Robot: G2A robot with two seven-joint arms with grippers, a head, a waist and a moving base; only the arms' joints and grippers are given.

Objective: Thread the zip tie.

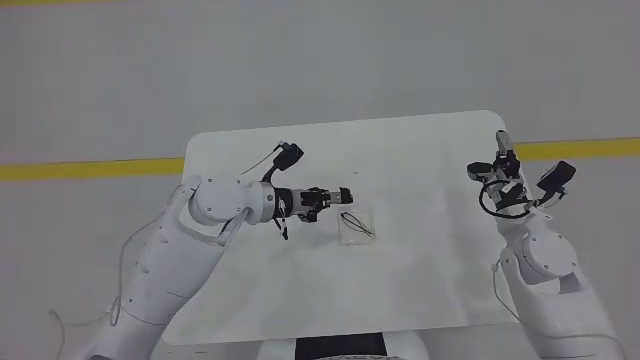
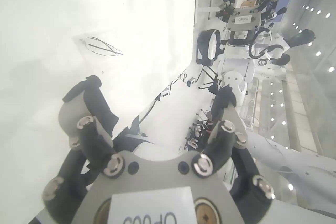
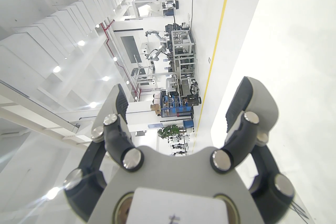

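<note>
On the left, my left gripper point(image 1: 341, 196) hangs over the white table point(image 1: 430, 150), its fingers spread wide and holding nothing. Just beside it, near the table's middle, a small bundle of thin black zip ties point(image 1: 356, 225) lies in a clear, square tray. Well to the right, my right gripper point(image 1: 503, 148) is at the table's edge, also spread wide and empty.
</note>
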